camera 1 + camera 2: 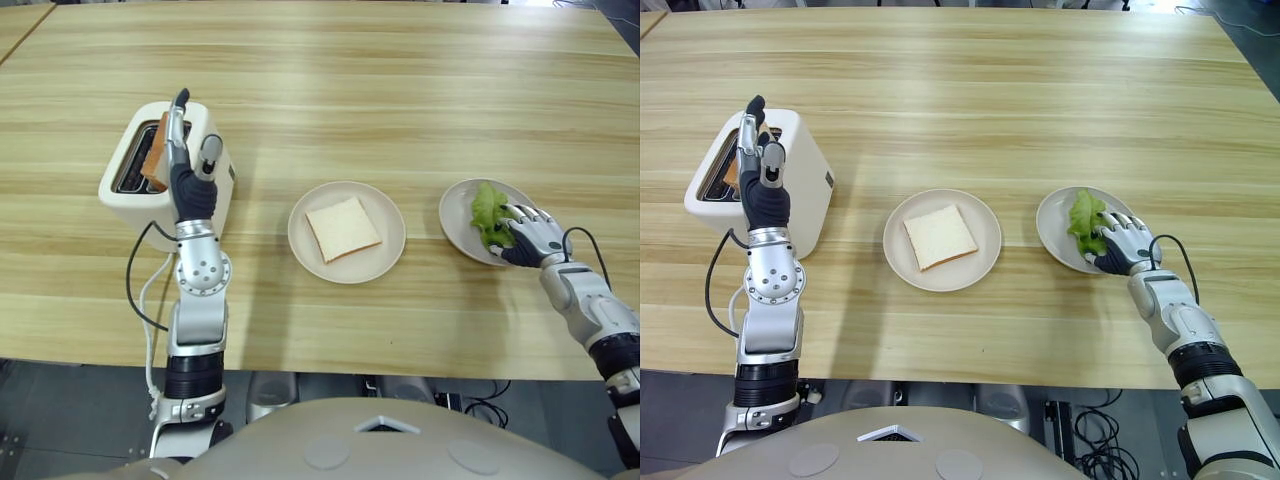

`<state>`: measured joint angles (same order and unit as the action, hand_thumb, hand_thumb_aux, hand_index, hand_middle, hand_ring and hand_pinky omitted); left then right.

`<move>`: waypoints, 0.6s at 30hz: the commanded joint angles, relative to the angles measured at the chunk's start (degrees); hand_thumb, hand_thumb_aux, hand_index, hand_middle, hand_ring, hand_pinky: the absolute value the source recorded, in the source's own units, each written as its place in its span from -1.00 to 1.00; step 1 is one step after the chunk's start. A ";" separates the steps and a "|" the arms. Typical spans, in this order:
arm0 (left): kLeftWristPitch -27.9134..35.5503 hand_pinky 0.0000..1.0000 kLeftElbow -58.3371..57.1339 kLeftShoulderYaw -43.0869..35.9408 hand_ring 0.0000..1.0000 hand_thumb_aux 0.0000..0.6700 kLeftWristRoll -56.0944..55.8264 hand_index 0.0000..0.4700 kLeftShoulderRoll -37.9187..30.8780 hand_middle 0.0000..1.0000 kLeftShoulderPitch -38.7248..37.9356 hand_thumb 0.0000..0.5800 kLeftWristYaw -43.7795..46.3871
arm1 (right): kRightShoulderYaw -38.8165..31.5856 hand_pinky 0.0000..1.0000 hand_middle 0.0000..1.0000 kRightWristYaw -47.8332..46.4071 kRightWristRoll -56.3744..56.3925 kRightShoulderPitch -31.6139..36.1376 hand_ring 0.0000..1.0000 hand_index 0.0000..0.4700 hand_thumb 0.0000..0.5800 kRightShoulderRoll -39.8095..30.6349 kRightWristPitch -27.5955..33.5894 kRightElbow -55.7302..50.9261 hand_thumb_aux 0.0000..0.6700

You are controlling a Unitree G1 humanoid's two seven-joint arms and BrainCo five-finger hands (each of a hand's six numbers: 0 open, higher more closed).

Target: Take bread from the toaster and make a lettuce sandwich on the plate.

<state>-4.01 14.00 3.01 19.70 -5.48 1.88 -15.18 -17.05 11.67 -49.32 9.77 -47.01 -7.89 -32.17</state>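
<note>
A white toaster [205, 205] stands at the left of the table with a browned bread slice [154, 158] sticking up out of its slot. My left hand [190, 175] is raised at the toaster's right side, fingers stretched upward beside the slice, nothing clasped. A round plate [385, 215] in the middle carries one white bread slice [343, 228]. To its right a smaller plate [455, 215] holds a green lettuce leaf [487, 210]. My right hand [1122, 240] rests on that plate's near right edge, its fingers open over the lettuce, which still lies on the plate.
The toaster's white cable hangs over the table's front edge near my left forearm. Bare wooden tabletop [400, 90] stretches far behind the plates. A second table's corner [15, 25] shows at the upper left.
</note>
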 commanded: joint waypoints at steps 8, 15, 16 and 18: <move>-1.24 -1.00 -3.13 -1.28 -1.00 -1.00 0.62 -1.00 0.36 -1.00 0.14 -1.00 -0.05 | 0.12 -1.00 -1.00 2.81 1.02 0.94 -1.00 0.96 1.00 0.90 -2.84 1.78 1.00; -1.93 -1.00 -4.79 -2.06 -1.00 -1.00 1.04 -1.00 0.78 -1.00 0.47 -1.00 -0.39 | 1.20 1.00 1.00 7.64 2.13 2.63 1.00 0.96 1.00 1.28 -6.40 2.48 1.00; -2.03 -1.00 -5.12 -2.11 -1.00 -1.00 1.02 -1.00 0.76 -1.00 0.62 -1.00 -0.39 | 1.37 1.00 1.00 8.14 2.24 2.78 1.00 0.96 1.00 1.33 -6.66 2.59 1.00; -2.31 -1.00 -5.79 -2.11 -1.00 -1.00 0.97 -1.00 0.66 -1.00 0.78 -1.00 -0.45 | 1.90 1.00 1.00 9.23 2.68 3.34 1.00 0.96 1.00 1.60 -7.53 3.45 1.00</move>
<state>-5.99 9.65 1.17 20.14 -4.89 2.07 -15.40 -16.34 19.64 -47.80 12.59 -45.73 -14.41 -29.67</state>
